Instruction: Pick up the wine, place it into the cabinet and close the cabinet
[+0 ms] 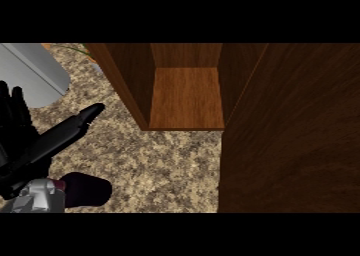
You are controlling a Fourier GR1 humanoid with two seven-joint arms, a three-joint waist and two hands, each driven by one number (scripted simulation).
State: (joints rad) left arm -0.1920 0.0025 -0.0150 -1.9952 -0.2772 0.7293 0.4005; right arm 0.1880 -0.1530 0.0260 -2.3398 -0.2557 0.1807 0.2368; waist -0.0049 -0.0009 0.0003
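Note:
A dark maroon rounded shape, the wine [87, 190], shows at the lower left on the speckled counter [161, 165], partly hidden behind my left wrist. My left hand [13, 145] rests open at the left edge, fingers up and thumb stretched toward the cabinet, not holding the wine. The wooden cabinet [187, 97] stands open at the top centre with nothing on its inner shelf. Its door [294, 130] is swung out and fills the right side. My right hand does not show.
A large grey rounded object [28, 70] lies at the upper left of the counter. A bit of green plant [74, 48] shows beside the cabinet's left wall. The open door hides whatever lies to the right.

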